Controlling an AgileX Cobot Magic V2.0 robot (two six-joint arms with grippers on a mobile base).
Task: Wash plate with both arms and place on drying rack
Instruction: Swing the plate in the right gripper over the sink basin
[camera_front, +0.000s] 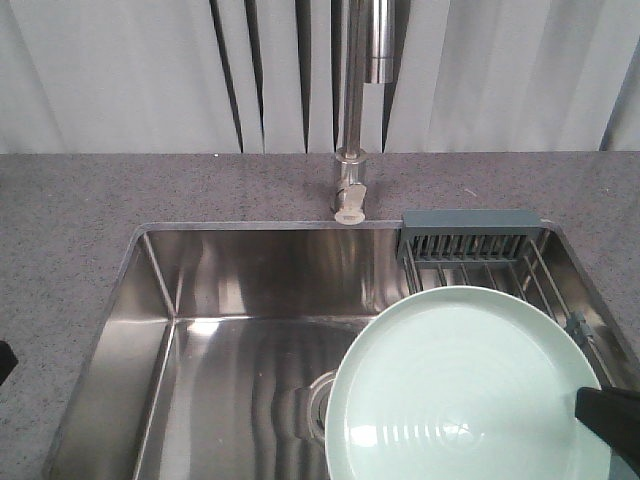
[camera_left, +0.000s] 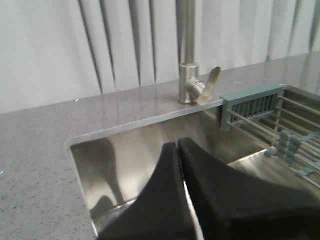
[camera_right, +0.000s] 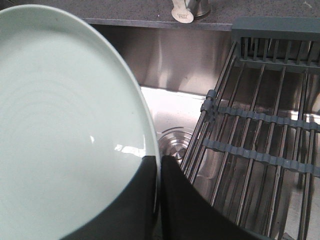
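Plate (camera_front: 465, 385) hangs over the sink's (camera_front: 230, 270) front right corner, just beside the drying rack (camera_right: 260, 116), its rim pinched by the right gripper (camera_right: 157, 200). The left gripper (camera_left: 178, 145), fingers pressed together on nothing, hovers over the sink.

plate (camera_front: 465, 385): pale mint green, glossy, and there are the faint concentric rings, catching white glints
drying rack (camera_right: 260, 156): bare steel rods, grey-blue plastic bars across them, slotted caddy in that same grey-blue
sink (camera_front: 250, 270): shiny silver steel, streaked with wavy reflections
countertop (camera_front: 70, 200): mid grey, finely speckled all over
faucet (camera_front: 352, 120): brushed silver
curtain (camera_front: 120, 70): pale grey, dark vertical folds
left gripper (camera_left: 176, 144): matte black
right gripper (camera_right: 157, 160): black as well
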